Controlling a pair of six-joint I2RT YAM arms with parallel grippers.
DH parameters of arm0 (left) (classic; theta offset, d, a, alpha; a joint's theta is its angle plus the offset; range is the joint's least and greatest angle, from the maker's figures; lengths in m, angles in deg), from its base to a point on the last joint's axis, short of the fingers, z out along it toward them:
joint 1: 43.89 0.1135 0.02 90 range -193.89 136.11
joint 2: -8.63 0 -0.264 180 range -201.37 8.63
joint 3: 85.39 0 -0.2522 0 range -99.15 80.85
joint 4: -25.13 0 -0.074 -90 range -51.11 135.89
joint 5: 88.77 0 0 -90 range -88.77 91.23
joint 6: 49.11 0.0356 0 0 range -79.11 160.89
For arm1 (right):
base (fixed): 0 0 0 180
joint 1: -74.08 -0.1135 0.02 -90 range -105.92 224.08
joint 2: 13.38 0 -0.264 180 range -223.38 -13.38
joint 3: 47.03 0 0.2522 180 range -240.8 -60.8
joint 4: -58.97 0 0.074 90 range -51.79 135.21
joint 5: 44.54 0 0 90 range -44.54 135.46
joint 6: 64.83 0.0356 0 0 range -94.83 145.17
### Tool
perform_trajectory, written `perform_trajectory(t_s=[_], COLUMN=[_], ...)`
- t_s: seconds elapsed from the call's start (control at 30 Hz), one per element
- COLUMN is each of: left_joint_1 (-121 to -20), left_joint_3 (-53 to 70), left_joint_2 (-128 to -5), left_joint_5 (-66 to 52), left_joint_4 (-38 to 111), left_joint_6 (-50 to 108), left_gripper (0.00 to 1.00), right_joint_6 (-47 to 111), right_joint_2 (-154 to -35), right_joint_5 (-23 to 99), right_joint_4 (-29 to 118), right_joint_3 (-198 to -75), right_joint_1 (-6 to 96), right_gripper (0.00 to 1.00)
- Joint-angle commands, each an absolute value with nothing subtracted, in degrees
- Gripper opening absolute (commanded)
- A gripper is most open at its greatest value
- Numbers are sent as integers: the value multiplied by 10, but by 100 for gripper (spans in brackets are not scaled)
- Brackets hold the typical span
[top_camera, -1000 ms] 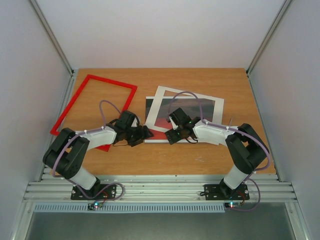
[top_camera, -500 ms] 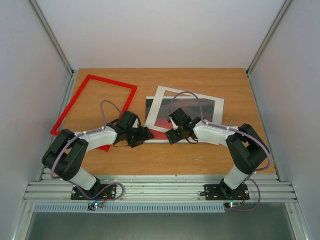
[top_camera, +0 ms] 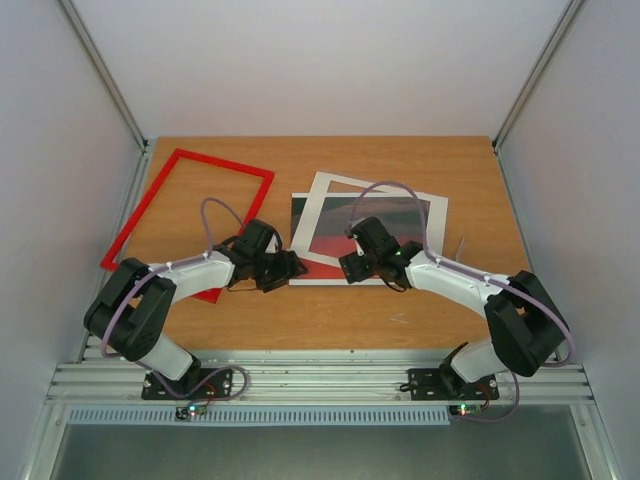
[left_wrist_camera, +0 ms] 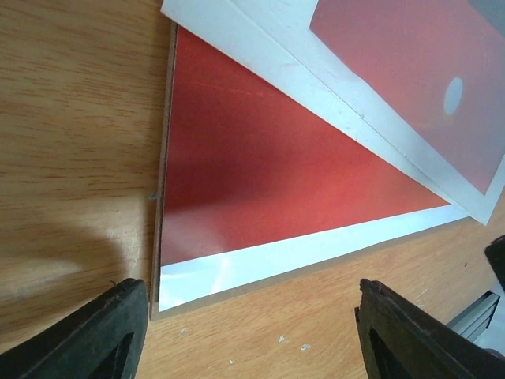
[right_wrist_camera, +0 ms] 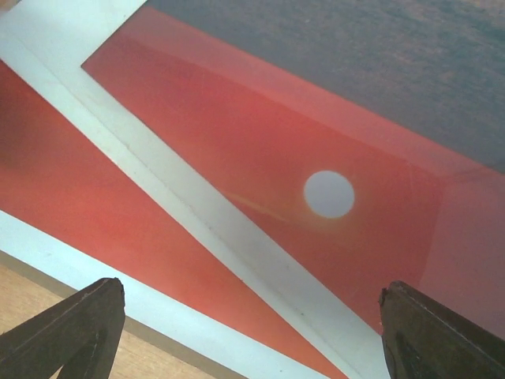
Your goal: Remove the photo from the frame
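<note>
The photo [left_wrist_camera: 268,181] lies flat on the wooden table [top_camera: 420,320], right of the middle. It is out of the frame [top_camera: 225,163], which rests empty and well apart at the left rear. A white mat [top_camera: 378,190] lies askew on top of the photo. The red sky and the white sun [right_wrist_camera: 329,194] show through the mat's window. A red wedge of the print with its white lower margin sticks out past the mat at the near left corner.

The left gripper [left_wrist_camera: 252,316] hovers just off that near left corner, its two fingers spread wide and holding nothing. It looks the same as a second ago.

The right gripper [right_wrist_camera: 252,316] hangs low over the near edge of the mat and photo, its fingers also wide apart and empty. This arm has changed. Since the earlier frames its elbow has swung outward and nearer the table's front right. The forearm now reaches in at a longer, flatter slant, and the wrist has shifted slightly to the right over the mat. Photo, mat and frame lie as they did before.
</note>
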State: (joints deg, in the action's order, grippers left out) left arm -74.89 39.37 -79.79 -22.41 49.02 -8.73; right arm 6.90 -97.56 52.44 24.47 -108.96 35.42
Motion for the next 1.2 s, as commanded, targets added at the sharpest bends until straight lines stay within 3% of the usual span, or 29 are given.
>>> perform_trajectory(t_s=[0.0, 1.17], left_joint_1=[-753, -757], left_joint_3=[379, 381], left_joint_2=[-801, -791], left_joint_5=[-218, -222], left_joint_4=[488, 464], left_joint_6=[-89, -109], left_gripper=[73, 66], right_joint_6=[77, 75], right_joint_2=[-957, -959], right_joint_5=[555, 556], right_joint_4=[261, 268], right_joint_3=[-1078, -1072], right_joint_1=[351, 351], right_gripper=[89, 89])
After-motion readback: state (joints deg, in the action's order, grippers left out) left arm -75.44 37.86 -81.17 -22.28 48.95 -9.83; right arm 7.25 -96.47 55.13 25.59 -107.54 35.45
